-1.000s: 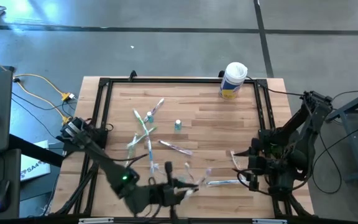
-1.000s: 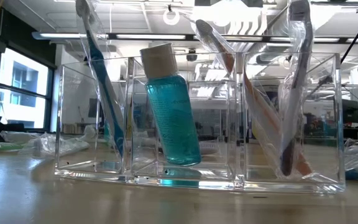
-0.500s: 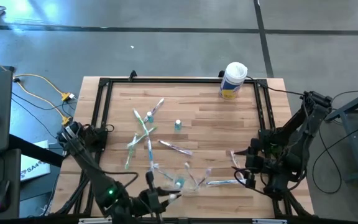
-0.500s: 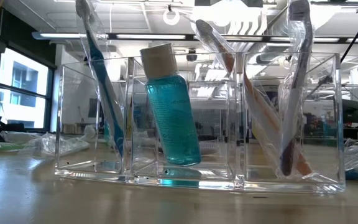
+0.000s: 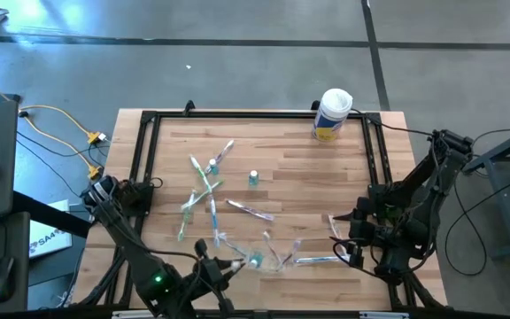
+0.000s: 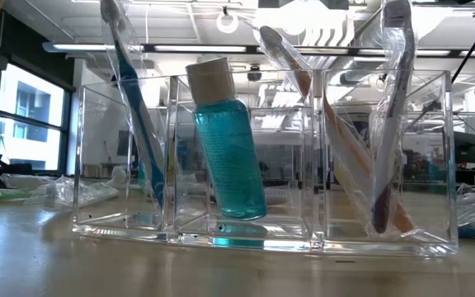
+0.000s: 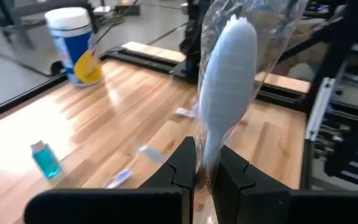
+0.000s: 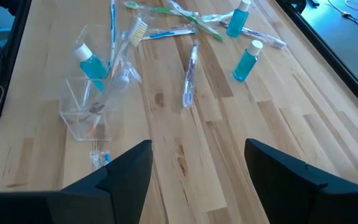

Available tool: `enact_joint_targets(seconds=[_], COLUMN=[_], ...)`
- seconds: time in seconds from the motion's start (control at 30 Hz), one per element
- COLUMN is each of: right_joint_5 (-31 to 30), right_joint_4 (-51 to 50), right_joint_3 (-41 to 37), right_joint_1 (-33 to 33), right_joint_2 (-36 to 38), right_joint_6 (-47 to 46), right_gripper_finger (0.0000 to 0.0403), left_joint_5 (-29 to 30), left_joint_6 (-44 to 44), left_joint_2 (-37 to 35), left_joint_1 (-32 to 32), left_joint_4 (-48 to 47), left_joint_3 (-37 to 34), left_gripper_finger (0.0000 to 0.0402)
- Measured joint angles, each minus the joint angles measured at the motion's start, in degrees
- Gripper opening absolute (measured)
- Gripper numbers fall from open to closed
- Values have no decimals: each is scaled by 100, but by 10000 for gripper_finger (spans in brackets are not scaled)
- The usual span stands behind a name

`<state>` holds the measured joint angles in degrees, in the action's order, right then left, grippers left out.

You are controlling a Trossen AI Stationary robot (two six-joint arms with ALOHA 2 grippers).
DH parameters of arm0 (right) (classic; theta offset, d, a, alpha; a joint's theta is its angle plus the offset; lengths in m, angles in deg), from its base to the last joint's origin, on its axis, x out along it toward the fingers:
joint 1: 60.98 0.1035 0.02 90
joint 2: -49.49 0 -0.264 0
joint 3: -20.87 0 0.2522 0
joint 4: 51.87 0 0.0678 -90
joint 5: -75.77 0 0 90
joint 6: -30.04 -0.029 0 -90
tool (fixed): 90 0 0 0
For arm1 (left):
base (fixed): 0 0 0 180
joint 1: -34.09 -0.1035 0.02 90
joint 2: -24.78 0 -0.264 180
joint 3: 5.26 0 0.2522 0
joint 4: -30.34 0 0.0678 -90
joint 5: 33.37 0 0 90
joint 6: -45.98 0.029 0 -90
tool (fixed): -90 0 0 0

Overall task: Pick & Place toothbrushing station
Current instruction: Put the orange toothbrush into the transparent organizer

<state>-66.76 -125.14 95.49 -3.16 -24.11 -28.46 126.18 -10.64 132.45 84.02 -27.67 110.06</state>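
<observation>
Clear plastic holder (image 5: pixel 253 259) sits at the table's (image 5: pixel 290 159) near edge w/ a teal bottle (image 6: pixel 225 136) and wrapped brushes inside. Left claw (image 7: pixel 205 171) is clenched on a wrapped white toothbrush (image 7: pixel 225 93), probably low by the front edge. Slick crinkly wrap could slip. Right claw (image 8: pixel 194 165) spread, empty.

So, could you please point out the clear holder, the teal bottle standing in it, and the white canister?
clear holder (image 6: pixel 122 223): low view, front wall of one end compartment.
teal bottle (image 6: pixel 229 153): low view, middle of its body.
white canister (image 5: pixel 332 113): high view, its top.
</observation>
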Motion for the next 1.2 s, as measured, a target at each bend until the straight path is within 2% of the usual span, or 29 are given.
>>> enact_joint_targets(seconds=[0.2,0.67,0.87,1.2], right_joint_5=[15,17,13,13], right_joint_4=[7,15,15,13], right_joint_3=[0,0,0,2], right_joint_1=[0,0,0,0], right_joint_2=[0,0,0,0], right_joint_6=[1,4,20,22], right_gripper_finger=[248,248,248,248], left_joint_5=[102,368,398,-324], left_joint_6=[-945,-2593,-2950,-2839], left_joint_2=[20,24,24,24], left_joint_1=[-5,-5,-56,-444], left_joint_4=[-556,-500,-393,448], left_joint_3=[-242,-1378,-1692,-2175], left_gripper_finger=[20,20,20,20])
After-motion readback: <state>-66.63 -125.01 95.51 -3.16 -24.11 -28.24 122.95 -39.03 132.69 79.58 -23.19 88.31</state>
